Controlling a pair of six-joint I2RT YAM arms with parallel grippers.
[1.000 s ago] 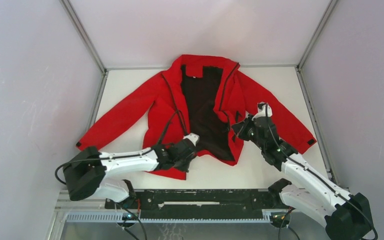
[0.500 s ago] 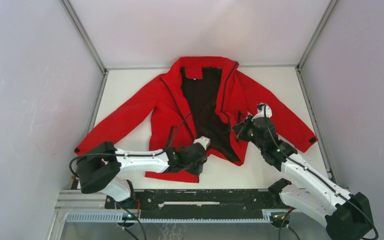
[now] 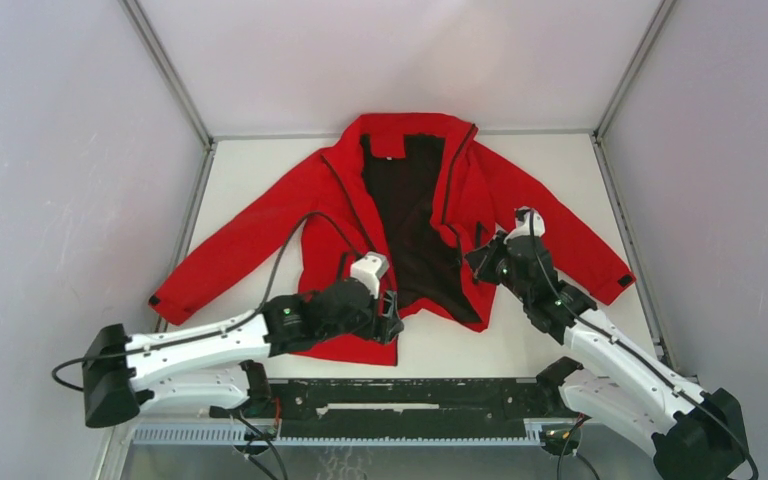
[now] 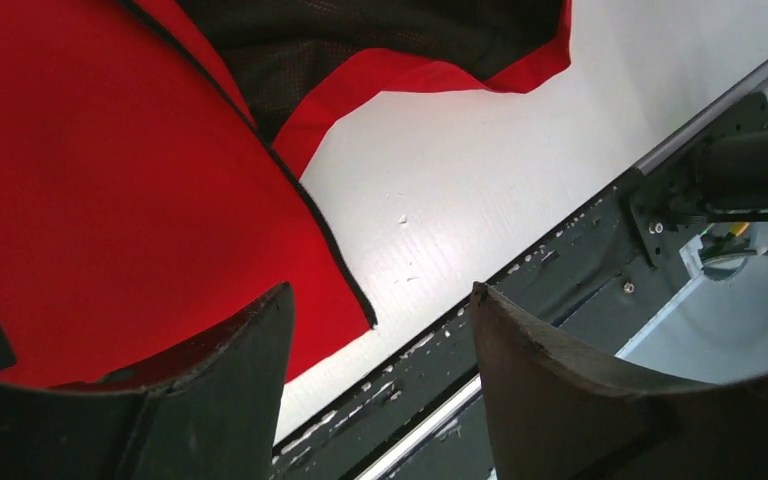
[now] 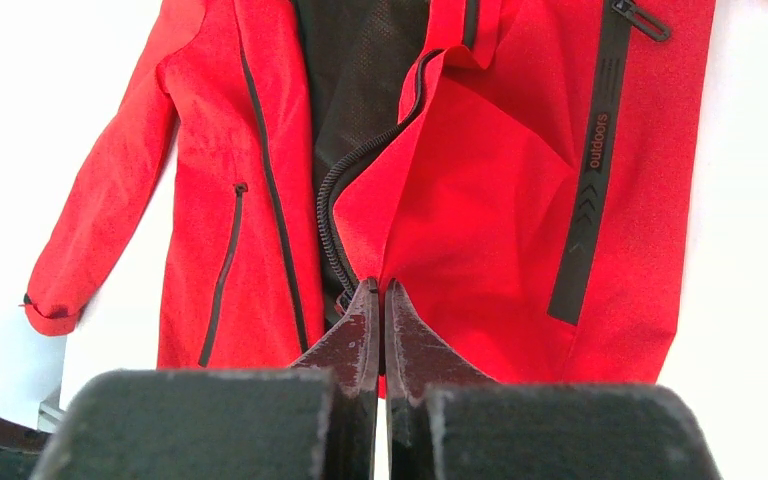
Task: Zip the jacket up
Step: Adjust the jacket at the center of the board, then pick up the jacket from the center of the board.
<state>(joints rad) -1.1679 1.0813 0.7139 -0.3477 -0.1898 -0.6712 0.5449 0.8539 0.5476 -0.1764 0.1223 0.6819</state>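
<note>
The red jacket (image 3: 325,200) lies spread on the white table (image 3: 250,165), its front open over the black lining. My left gripper (image 3: 390,318) hovers open at the lower corner of the left front panel, nothing between its fingers. In the left wrist view the left gripper (image 4: 378,290) stands just past the jacket (image 4: 110,180), where the dark zipper edge (image 4: 305,205) ends. My right gripper (image 3: 472,262) is shut on the right front panel. In the right wrist view the right gripper (image 5: 380,284) pinches the jacket (image 5: 480,200) beside the zipper teeth (image 5: 330,205).
A black mounting rail (image 3: 400,395) runs along the near table edge, close under the left gripper, and shows in the left wrist view as the rail (image 4: 560,270). Grey walls enclose the table on three sides. A black "outdoors" strip (image 5: 590,170) crosses the right panel.
The left gripper dragged the left front panel's lower corner rightward, then opened, let it go and drew back. The right gripper stayed shut in place.
</note>
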